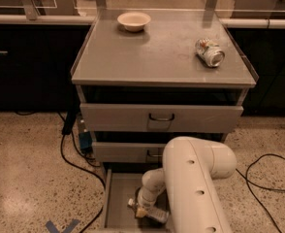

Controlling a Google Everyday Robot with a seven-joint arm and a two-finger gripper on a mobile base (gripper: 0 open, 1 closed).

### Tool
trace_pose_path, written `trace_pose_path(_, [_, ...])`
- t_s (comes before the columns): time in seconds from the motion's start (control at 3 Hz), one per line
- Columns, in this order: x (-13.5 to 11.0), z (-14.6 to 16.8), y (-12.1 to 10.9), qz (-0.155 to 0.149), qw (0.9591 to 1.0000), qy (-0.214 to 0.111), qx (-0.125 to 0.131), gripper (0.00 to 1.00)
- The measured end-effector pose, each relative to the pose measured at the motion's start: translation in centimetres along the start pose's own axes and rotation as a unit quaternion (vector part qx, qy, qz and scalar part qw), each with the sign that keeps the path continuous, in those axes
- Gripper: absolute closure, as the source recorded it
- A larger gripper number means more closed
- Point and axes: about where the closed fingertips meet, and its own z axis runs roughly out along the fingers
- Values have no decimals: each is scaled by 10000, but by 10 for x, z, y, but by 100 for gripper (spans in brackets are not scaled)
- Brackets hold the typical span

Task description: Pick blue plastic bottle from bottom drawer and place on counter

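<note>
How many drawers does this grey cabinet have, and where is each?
3. The top drawer sits under the counter, the middle drawer below it, and the bottom drawer is pulled out near the floor, where the gripper is at the blue plastic bottle. None seems hidden.

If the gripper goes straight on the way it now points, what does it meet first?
Most likely the blue plastic bottle lying in the bottom drawer: the gripper points down into that drawer, right over the bottle. Depth is unclear, so it may already touch it.

White arm (pixel 196 178) folded steeply downward; hand (pixel 141 210) hangs lowest.
</note>
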Motion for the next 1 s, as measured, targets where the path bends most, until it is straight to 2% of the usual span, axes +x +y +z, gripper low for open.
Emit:
trace_pose_path(0.33, [-31, -61, -2, -115, 9991, 111, 402, 100])
trace_pose_path(0.67, [-59, -115, 14, -228, 9974, 286, 629, 100])
trace_pose_path(1.0, [-74, -171, 52, -373, 9952, 540, 725, 100])
